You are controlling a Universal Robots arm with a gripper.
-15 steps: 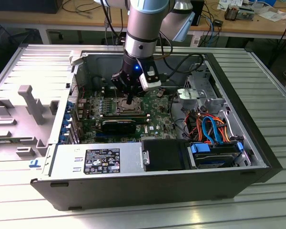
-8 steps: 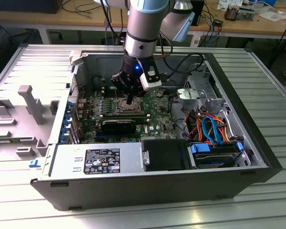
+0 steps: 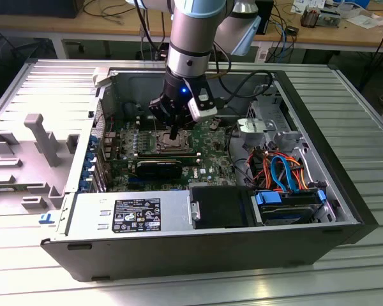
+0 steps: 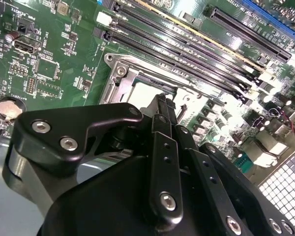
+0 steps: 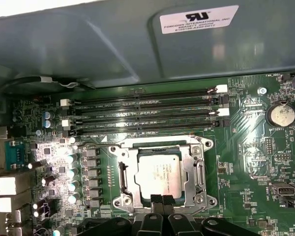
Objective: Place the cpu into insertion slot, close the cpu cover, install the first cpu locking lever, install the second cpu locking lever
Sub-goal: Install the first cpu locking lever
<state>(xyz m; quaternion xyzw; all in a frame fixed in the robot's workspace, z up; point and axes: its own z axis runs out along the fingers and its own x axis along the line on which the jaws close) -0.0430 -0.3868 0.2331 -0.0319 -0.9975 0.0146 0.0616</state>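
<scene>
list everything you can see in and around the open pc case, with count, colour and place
small square silver-grey cpu: one, seated in the insertion slot, under the gripper
silver-rimmed square insertion slot: one, on the board, beside the memory slots
thin silver metal cpu cover: one, lying down around the cpu
green circuit board: one, floor of the case
long black memory slots: two rows of about four, one on each side of the cpu
round silver coin battery: one, on the board
black open computer case: one, on the ribbed metal table
orange and blue cables: a bundle, toward the exterior view's right
black gripper: one, over the slot's edge, fingers together
</scene>
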